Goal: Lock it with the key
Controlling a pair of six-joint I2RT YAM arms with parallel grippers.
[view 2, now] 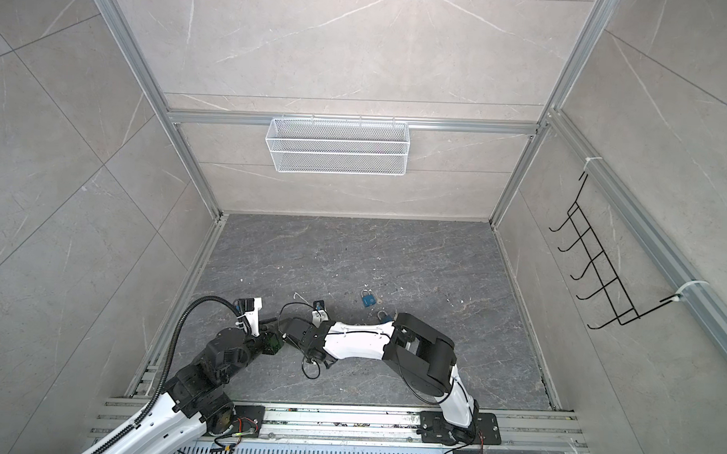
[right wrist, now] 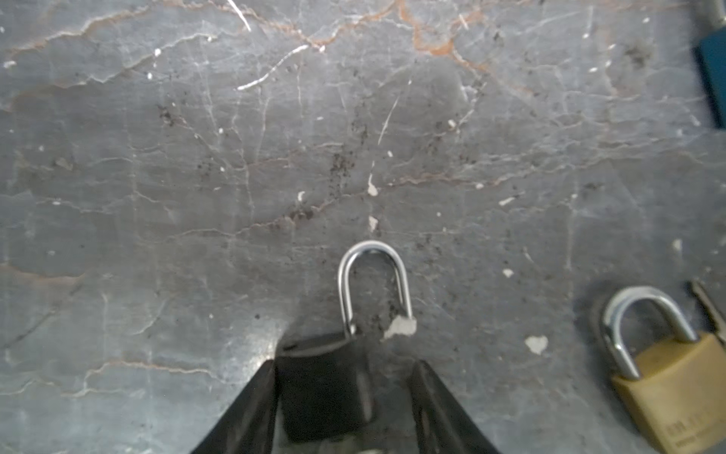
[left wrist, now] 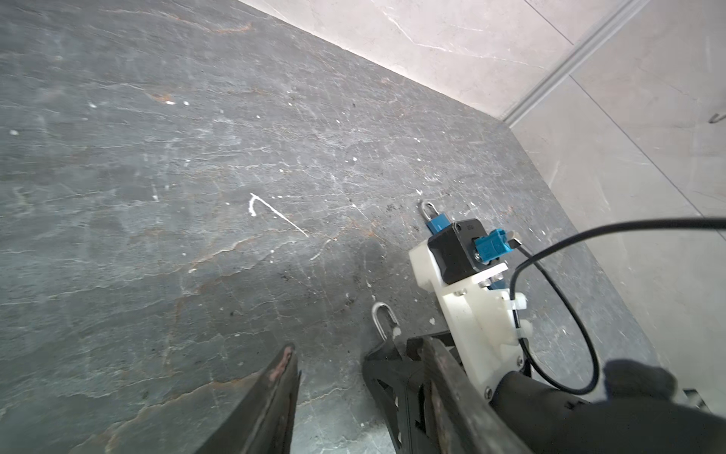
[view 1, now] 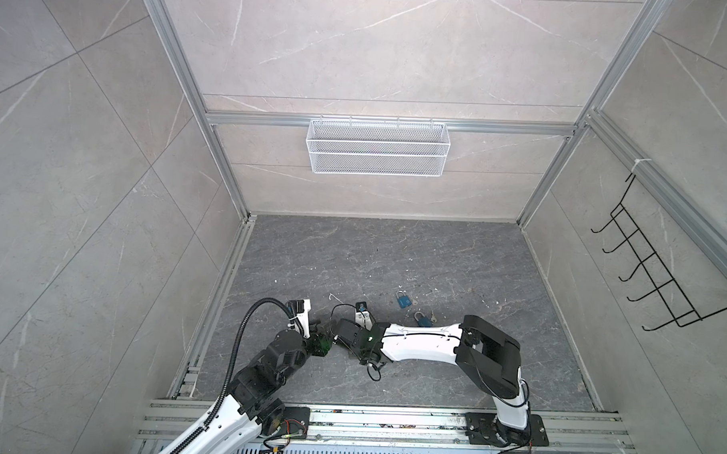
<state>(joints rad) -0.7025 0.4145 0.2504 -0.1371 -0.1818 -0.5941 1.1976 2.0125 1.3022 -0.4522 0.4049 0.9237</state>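
Two blue padlocks (view 1: 403,300) (view 1: 423,320), one brass padlock (right wrist: 675,393) and one black padlock (right wrist: 322,389) are showing, four altogether. At least one key (right wrist: 707,308) is lying out. One basket (view 1: 376,164) and one hook rack (view 1: 662,265) are hanging up.

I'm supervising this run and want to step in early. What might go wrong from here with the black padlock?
1. The black padlock sits against one finger of the right gripper with a gap at the other; closing may shove or twist it.
2. The left gripper sits close beside the right one; they may collide.
3. The brass padlock lies close by and could get knocked.
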